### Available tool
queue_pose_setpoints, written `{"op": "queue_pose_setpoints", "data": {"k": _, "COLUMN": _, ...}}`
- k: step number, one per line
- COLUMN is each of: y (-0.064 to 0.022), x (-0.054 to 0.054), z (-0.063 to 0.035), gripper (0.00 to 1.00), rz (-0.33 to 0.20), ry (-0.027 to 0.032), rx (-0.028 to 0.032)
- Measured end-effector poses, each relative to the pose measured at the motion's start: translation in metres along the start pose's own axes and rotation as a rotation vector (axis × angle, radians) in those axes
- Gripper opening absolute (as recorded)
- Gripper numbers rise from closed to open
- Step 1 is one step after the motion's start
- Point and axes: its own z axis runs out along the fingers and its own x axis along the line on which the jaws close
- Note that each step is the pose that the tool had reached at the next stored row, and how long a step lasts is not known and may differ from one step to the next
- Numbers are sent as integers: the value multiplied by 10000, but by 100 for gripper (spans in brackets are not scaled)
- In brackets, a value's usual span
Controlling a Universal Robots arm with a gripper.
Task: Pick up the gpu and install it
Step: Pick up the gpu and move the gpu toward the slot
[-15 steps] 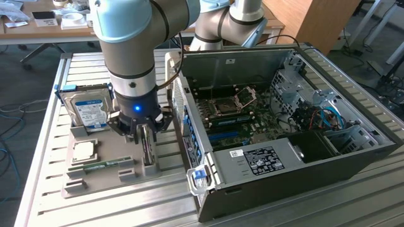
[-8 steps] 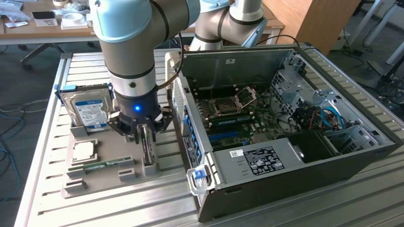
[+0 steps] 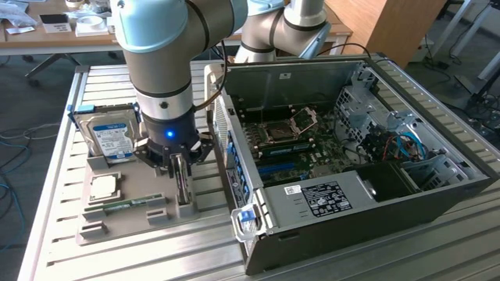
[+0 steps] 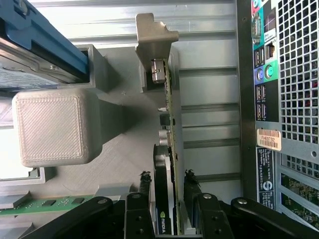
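a: where was the gpu [image 3: 184, 187]?

b: on the grey tray [image 3: 117, 229] on the slatted table [image 3: 93, 82], standing on its long edge in a slot; it was just beside the back panel of the open computer case [image 3: 352, 205].

a: which way did it run?

b: its long axis lay level and parallel to that back panel; in the exterior view it ran from the far side towards the camera; the flat faces pointed sideways, one to the case, the other to the rest of the tray.

a: and the bracket?

b: in the wrist view the silver bracket [image 4: 155, 35] capped the end away from the fingers [image 4: 144, 191], near the block that held the hard drive [image 4: 35, 45].

a: where was the gripper [image 3: 178, 170]?

b: straight above the card, pointing down; the thin top edge passed between the two jaws, one jaw on each face, at the dark fan end.

a: were the jaws clamped?

b: no; they stood apart astride the card, and a thin gap showed on each side; nothing was held.

a: anything else on the tray?

b: a green memory stick [image 3: 125, 205] stood on its long edge and a processor chip [image 3: 104, 186] sat behind it; the drive stood upright at the far end.
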Motion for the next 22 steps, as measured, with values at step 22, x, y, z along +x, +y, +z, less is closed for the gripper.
{"op": "queue_pose_setpoints", "data": {"k": 22, "y": -5, "x": 15, "z": 7, "gripper": 40, "rz": -4, "ry": 0, "rx": 0}}
